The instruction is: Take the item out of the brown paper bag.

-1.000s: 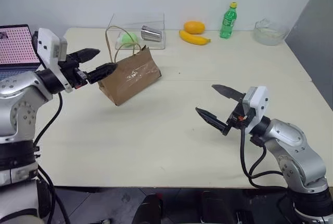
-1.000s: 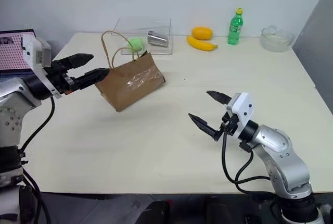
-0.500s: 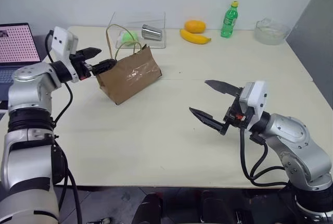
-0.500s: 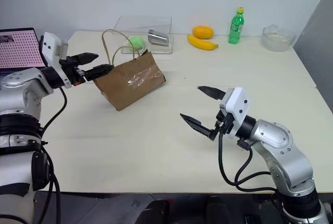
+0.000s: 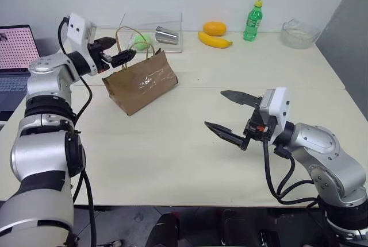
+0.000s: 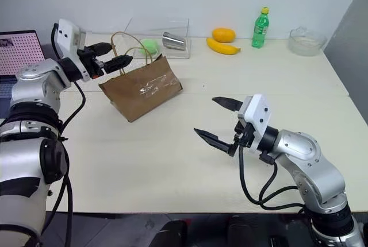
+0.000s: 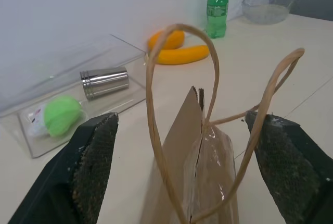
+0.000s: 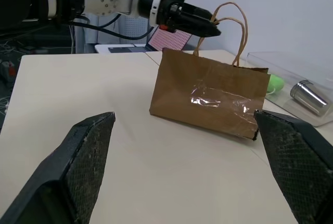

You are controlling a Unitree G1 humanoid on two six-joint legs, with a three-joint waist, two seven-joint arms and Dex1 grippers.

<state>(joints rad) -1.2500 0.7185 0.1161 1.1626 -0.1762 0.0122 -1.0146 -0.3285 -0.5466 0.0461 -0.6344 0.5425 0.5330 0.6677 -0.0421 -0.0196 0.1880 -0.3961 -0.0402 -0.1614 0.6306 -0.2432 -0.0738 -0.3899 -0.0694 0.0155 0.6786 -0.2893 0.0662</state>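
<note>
The brown paper bag (image 5: 141, 83) stands crinkled on the table at the left, its mouth and thin loop handles (image 5: 131, 33) upward. The item is hidden. My left gripper (image 5: 125, 47) is open at the top of the bag on its left side, level with the handles. In the left wrist view both handles (image 7: 179, 31) rise between the two fingers (image 7: 93, 166), and nothing is gripped. My right gripper (image 5: 214, 109) hovers open over the table to the right of the bag, well apart from it and pointing toward it, with nothing between its fingers.
Behind the bag is a clear plastic box (image 5: 164, 24) with a green ball (image 5: 141, 41) and a metal cup (image 5: 167, 35). A banana (image 5: 214, 41), an orange (image 5: 214, 29), a green bottle (image 5: 252, 22) and a glass bowl (image 5: 298, 34) line the far edge. A laptop (image 5: 20, 49) sits far left.
My left gripper has moved level along the bag's left side to the handles, still open. The bag and my right gripper have hardly moved.
</note>
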